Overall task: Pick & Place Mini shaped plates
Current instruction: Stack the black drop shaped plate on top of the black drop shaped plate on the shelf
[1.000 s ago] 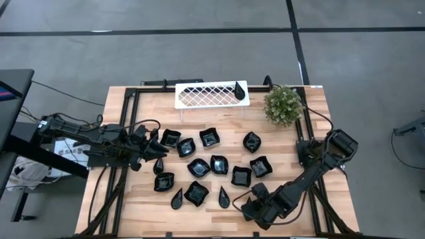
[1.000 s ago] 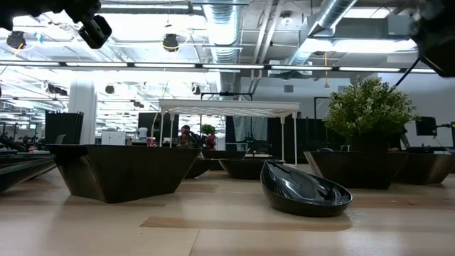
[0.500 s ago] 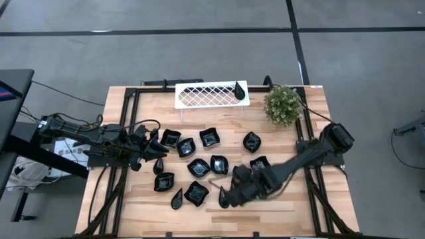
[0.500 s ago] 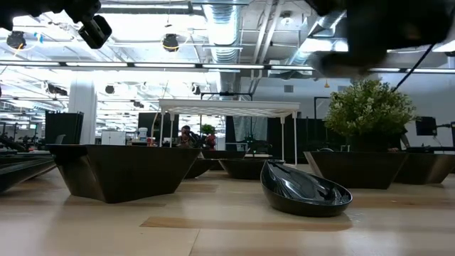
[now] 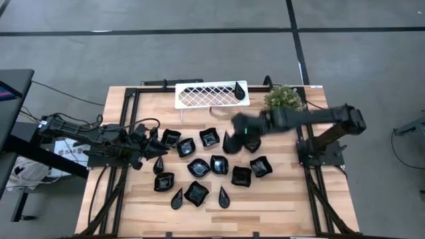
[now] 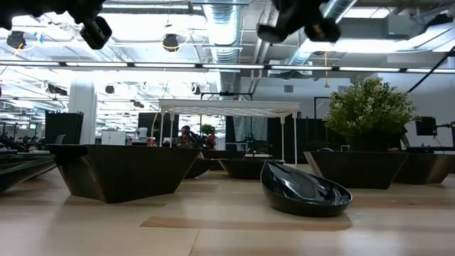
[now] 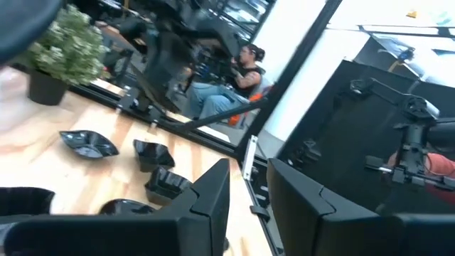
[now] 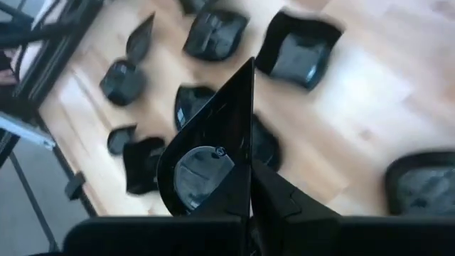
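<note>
A teardrop-shaped plate [image 8: 210, 160] is pinched on edge in the right claw [image 5: 234, 141], lifted clear of the other mini shaped plates [image 5: 199, 166] that lie scattered across the middle of the table [image 5: 292, 199]. A second ago that claw sat low near the table's near edge, just right of the middle, so the pick looks done and the carry toward the white lattice tray [image 5: 206, 95] (one teardrop already rests on it) has begun. The right arm stretches leftward over the table, while the left claw [image 5: 156, 149], part-spread and empty, waits at the table's left edge.
</note>
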`<state>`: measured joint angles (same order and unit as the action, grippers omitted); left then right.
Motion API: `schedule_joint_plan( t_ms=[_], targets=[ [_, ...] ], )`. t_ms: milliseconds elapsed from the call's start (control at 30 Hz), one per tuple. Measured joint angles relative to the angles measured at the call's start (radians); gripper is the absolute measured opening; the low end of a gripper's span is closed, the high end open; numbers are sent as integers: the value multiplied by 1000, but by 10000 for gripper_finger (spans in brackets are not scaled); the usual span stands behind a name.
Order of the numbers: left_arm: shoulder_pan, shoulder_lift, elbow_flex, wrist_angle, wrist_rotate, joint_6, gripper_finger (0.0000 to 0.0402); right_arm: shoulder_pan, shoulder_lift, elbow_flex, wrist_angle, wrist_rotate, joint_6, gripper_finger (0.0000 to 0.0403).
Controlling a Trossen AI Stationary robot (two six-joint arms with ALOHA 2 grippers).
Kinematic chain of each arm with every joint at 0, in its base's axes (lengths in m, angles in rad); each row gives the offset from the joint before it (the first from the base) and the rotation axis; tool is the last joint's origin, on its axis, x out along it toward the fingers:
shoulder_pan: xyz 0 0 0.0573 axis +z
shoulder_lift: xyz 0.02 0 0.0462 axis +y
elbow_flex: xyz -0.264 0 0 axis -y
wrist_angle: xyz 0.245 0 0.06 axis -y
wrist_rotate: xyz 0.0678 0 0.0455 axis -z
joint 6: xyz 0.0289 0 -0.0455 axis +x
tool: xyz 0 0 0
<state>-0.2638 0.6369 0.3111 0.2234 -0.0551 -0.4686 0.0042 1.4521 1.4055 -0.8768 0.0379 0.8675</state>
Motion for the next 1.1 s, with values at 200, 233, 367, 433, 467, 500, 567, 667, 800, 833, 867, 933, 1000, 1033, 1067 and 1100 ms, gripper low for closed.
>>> schedule_joint_plan(
  t_ms=[200, 233, 367, 433, 467, 500, 567, 667, 800, 833, 867, 933, 1000, 1033, 1067, 1100],
  targets=[
    [2, 0, 0, 2, -94, 0, 97, -213, 2, 0, -39, -109, -172, 0],
    [2, 0, 0, 2, -112, 0, 97, -245, 6, 0, -37, -127, -200, 0],
    [2, 0, 0, 2, -181, 4, 97, -373, 8, 0, -31, -172, -298, 0],
    [2, 0, 0, 2, -201, 27, 97, -430, 8, 0, -33, -181, -332, 0],
    [2, 0, 0, 2, -209, 40, 97, -459, 8, 0, -33, -195, -348, 0],
    [2, 0, 0, 2, -216, 46, 97, -485, 8, 0, -35, -211, -365, 0],
    [2, 0, 0, 2, -236, 48, 97, -536, 8, 0, -35, -242, -400, 0],
    [2, 0, 0, 2, -258, 49, 97, -605, 8, 0, -32, -268, -445, 0],
    [2, 0, 0, 2, -290, 49, 97, -692, 10, 21, -50, -304, -475, 0],
    [2, 0, 0, 2, -298, 49, 97, -708, 11, 37, -52, -308, -488, 0],
    [2, 0, 0, 2, -307, 49, 97, -719, 19, 60, -55, -309, -501, 0],
    [2, 0, 0, 2, -322, 49, 97, -734, 46, 122, -87, -309, -531, 0],
    [2, 0, 0, 2, -335, 49, 97, -751, 89, 202, -151, -302, -577, 0],
    [2, 0, 0, 2, -342, 49, 97, -754, 116, 252, -170, -302, -596, 0],
    [2, 0, 0, 2, -348, 49, 97, -754, 144, 301, -203, -302, -618, 0],
    [2, 0, 0, 2, -349, 49, 97, -754, 176, 345, -249, -298, -640, 0]
  ],
)
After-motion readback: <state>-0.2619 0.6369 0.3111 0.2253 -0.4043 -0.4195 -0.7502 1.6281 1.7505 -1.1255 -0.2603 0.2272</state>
